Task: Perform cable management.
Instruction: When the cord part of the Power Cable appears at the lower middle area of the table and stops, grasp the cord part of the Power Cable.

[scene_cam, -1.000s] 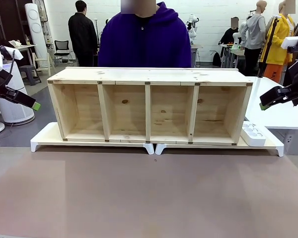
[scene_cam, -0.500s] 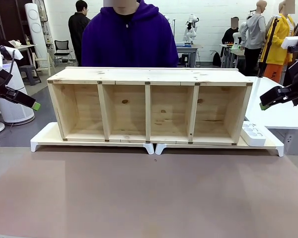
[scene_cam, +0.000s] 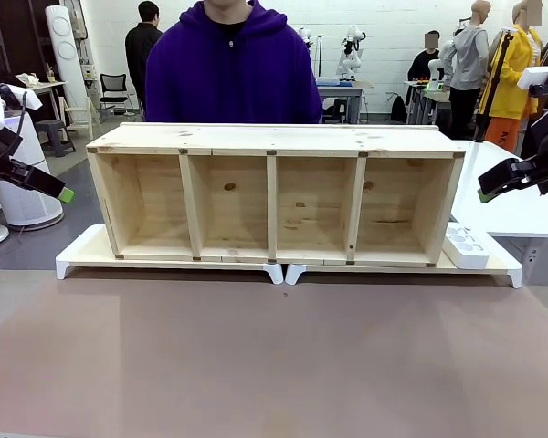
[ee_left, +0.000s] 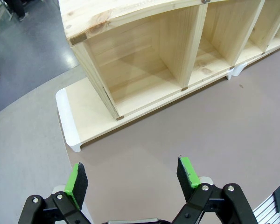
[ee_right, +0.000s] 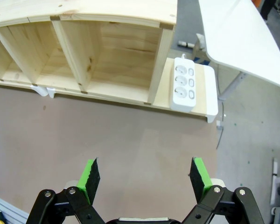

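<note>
Left gripper [ee_left: 133, 175] hangs spread wide over the brown counter [scene_cam: 256, 365], nothing in it. The wooden shelf [scene_cam: 274, 139] has four open compartments, and a white power strip [scene_cam: 466, 246] lies just right of it. Right gripper [ee_right: 143, 175] is spread wide too, holding nothing. Can't tell where the cable is.

Lab-like workroom: grey floor [scene_cam: 32, 245], white wall [scene_cam: 393, 23], work tables [scene_cam: 343, 89], office chair [scene_cam: 115, 91].

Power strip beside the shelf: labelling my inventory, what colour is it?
The power strip is white, clearest in the right wrist view.
</note>
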### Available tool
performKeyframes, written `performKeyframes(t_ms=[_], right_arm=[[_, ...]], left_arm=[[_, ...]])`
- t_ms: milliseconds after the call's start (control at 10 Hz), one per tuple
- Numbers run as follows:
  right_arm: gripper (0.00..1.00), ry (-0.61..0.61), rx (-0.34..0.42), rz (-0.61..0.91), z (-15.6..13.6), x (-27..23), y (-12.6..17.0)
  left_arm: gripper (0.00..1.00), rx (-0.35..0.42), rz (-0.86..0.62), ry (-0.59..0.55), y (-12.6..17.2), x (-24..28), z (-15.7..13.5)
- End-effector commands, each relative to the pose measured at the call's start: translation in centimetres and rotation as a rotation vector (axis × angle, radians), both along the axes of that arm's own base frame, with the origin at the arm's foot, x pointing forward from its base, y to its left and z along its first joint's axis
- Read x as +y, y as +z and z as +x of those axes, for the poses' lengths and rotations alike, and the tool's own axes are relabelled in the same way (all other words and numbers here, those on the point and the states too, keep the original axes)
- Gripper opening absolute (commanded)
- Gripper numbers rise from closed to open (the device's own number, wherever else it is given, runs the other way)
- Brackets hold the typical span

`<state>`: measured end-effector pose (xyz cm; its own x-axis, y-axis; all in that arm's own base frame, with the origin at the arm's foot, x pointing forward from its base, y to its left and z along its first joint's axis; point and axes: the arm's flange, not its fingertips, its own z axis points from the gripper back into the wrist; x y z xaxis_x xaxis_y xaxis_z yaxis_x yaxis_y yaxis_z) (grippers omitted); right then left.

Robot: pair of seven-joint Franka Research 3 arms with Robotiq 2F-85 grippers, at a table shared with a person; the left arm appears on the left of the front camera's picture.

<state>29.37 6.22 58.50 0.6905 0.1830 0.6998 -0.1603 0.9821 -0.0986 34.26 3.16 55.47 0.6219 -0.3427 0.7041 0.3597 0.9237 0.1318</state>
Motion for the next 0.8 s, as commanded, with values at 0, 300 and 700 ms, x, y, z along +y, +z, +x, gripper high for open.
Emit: performKeyframes(t_ms=[0,300,700], right_arm=[[1.00,-0.012,0.001,0.014,-0.01,0.10,-0.02],[1.00,-0.012,0.001,0.014,-0.01,0.10,-0.02],[1.00,-0.012,0.001,0.014,-0.01,0.10,-0.02]], left_arm=[[1.00,-0.008,-0.007,0.006,0.08,0.04,0.04],[1.00,-0.008,-0.007,0.006,0.08,0.04,0.04],[1.00,-0.008,-0.007,0.006,0.08,0.04,0.04]])
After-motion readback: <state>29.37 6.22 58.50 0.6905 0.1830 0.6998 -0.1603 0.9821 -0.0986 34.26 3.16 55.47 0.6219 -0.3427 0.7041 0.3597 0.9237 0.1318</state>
